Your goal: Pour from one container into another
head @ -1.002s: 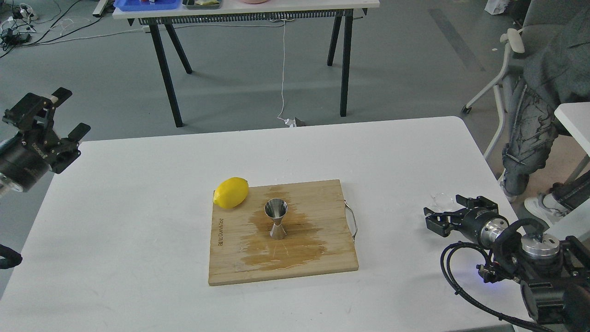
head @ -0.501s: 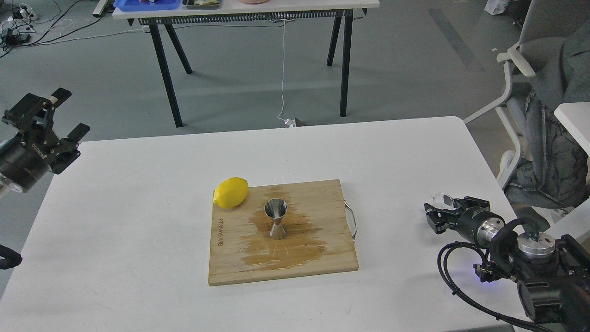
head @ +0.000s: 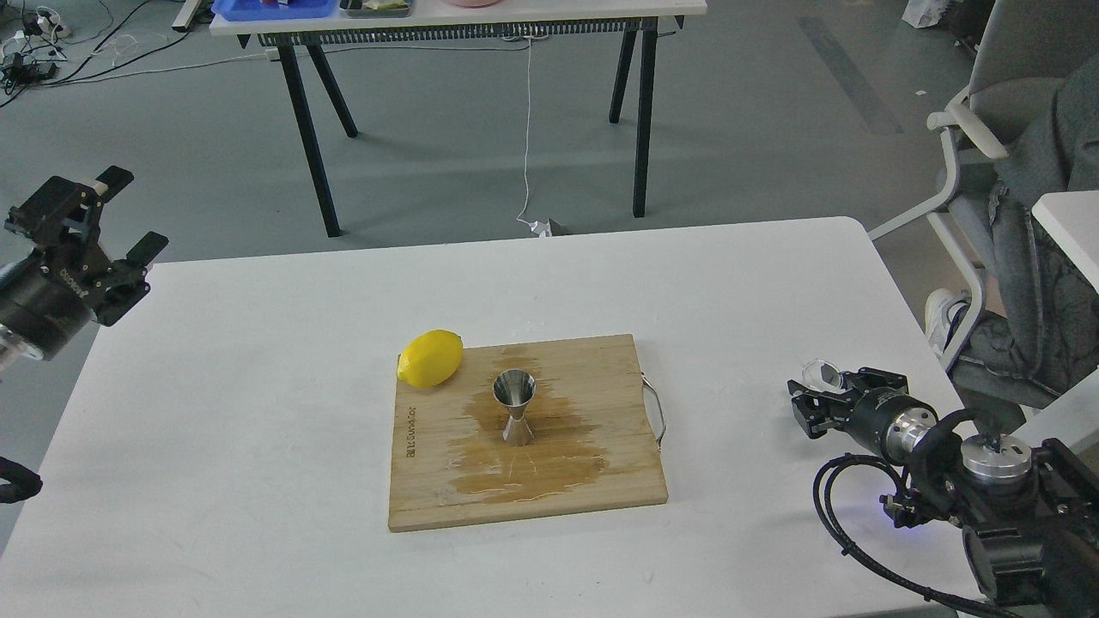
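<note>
The steel jigger (head: pixel 515 418) stands upright on the wooden cutting board (head: pixel 601 481), in the middle of a wet patch. The tiny clear glass cup (head: pixel 822 374) is at the table's right side, tilted, at the tips of my right gripper (head: pixel 826 390), whose fingers look closed against it. My left gripper (head: pixel 127 211) hangs open and holds nothing, above the table's far left corner, a long way from both containers.
A yellow lemon (head: pixel 430 358) lies at the board's back left corner. The board's metal handle (head: pixel 657 414) sticks out to the right. A seated person (head: pixel 1039 283) and a chair are beyond the table's right edge. A black-legged table (head: pixel 464 17) stands behind.
My right gripper's fingers have narrowed around the glass cup and shifted slightly left; the cup went from standing flat to tilted. The person on the right moved. The left arm barely moved.
</note>
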Tool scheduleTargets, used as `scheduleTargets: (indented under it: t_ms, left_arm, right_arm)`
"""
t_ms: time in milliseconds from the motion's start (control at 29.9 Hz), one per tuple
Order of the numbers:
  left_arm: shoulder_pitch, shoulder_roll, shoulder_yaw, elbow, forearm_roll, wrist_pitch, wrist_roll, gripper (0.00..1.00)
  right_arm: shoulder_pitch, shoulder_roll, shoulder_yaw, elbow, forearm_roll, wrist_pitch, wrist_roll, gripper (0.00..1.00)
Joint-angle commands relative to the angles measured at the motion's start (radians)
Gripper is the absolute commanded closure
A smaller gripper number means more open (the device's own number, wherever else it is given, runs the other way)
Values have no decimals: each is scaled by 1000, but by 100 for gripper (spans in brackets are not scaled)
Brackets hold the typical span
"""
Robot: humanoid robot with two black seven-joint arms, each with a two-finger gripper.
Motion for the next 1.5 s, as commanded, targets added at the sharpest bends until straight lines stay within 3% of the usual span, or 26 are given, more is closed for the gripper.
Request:
scheduleTargets:
  t_ms: [0, 267, 635, 835, 1036, 1269, 1470]
  left_arm:
    - [2, -2, 1, 0, 0, 0, 0, 1]
    - [0, -19, 1, 0, 0, 0, 0, 1]
    - [0, -20, 52, 0, 0, 0, 0, 1]
    - [-2, -22, 53, 0, 2, 0, 0, 1]
    - [-2, -31, 53, 0, 2, 0, 0, 1]
    - [0, -43, 57, 0, 2, 0, 0, 1]
    - [-8, -45, 60, -2, 2, 0, 0, 1]
  right_arm:
    - [18, -11, 0, 48, -3, 7, 0, 67]
    - [245, -9, -90, 97, -185, 24, -11, 67]
    - [616, 89, -463, 92, -321, 29, -1, 68]
    - [662, 170, -590, 118, -513, 72, -24, 68]
    - [701, 161, -727, 213, -520, 82, -30, 68]
    - [702, 83, -811, 319, -533, 92, -32, 68]
    - [702, 9, -891, 364, -614, 162, -32, 68]
